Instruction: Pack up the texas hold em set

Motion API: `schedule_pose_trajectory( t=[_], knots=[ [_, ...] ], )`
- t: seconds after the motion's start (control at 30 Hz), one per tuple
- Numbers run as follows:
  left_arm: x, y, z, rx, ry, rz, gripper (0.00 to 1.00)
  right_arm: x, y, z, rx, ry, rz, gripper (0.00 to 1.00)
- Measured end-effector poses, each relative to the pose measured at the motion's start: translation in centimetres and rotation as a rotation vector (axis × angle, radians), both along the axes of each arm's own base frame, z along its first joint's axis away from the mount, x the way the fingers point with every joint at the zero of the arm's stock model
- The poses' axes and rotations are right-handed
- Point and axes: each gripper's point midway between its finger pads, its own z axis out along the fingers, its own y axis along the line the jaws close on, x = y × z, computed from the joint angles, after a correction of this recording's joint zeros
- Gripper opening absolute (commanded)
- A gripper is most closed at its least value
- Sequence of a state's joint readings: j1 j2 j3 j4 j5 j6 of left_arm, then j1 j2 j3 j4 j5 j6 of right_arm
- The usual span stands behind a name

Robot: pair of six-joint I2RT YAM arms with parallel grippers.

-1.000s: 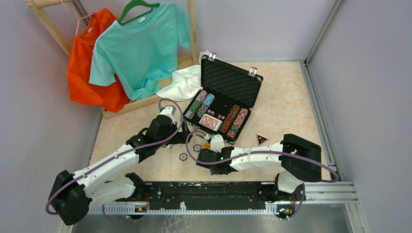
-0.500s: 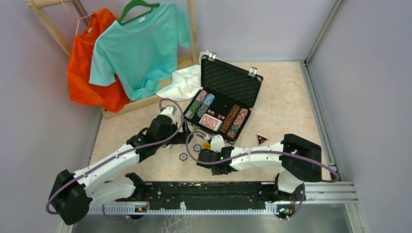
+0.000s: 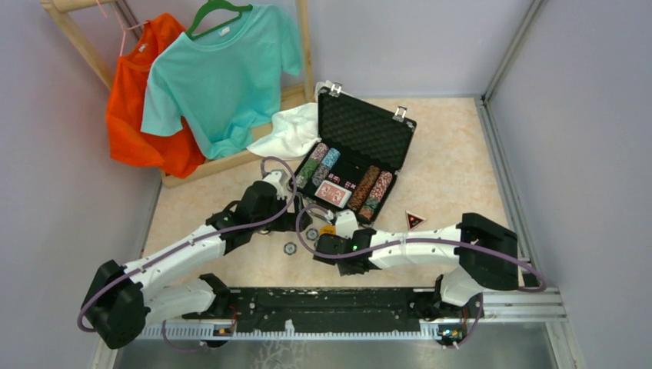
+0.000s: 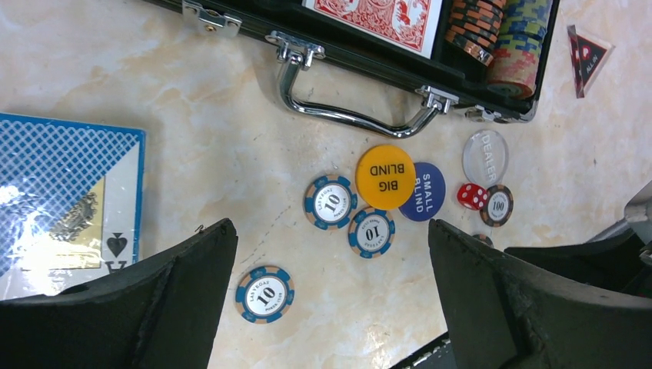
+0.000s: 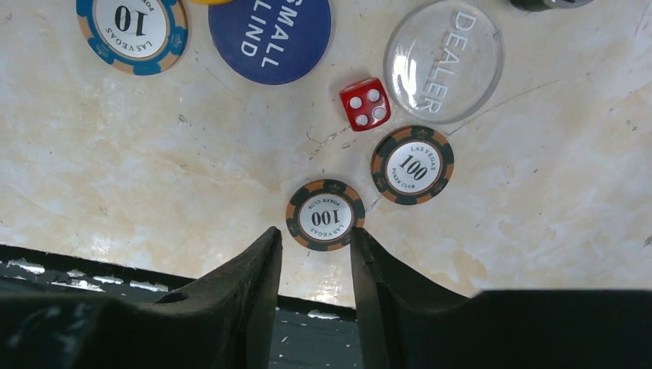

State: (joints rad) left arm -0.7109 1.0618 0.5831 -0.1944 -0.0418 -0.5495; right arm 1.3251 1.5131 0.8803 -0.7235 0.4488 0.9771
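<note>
Right end effector (image 5: 315, 233) near two 100 chips (image 5: 324, 215); three 10 chips (image 4: 331, 201) beyond.

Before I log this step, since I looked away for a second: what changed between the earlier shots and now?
The left gripper slid slightly right, wide open. The right arm's elbow swung outward to the right; the right gripper barely moved, poised at a 100 chip. Nothing was grabbed or released. The case and loose chips stayed put.
</note>
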Motion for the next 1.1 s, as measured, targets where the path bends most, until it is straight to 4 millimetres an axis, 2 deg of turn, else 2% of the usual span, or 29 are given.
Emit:
schedule_pose_trajectory(
  t=[0.07,0.17,0.5,0.67,1.1],
  knots=[
    [-0.2,-0.2,-0.2,-0.003,0.013,-0.014,0.99,0.1,-0.1,0.2,0.001,-0.003,0.002,0.58],
    [-0.4,-0.5,-0.3,-0.012,0.022,-0.029,0.99,0.2,-0.1,0.3,0.005,-0.005,-0.001,0.66],
    [-0.4,-0.8,0.0,-0.029,0.023,-0.034,0.99,0.0,-1.0,-1.0,0.006,0.007,-0.056,0.66],
    [-0.4,-0.9,0.1,-0.034,0.023,-0.030,0.99,-0.1,-0.8,-1.5,0.026,0.011,-0.109,0.64],
    [-0.4,-0.9,0.1,-0.035,0.023,-0.028,0.99,0.0,-0.7,-1.9,0.068,0.007,-0.162,0.56]
  ],
)
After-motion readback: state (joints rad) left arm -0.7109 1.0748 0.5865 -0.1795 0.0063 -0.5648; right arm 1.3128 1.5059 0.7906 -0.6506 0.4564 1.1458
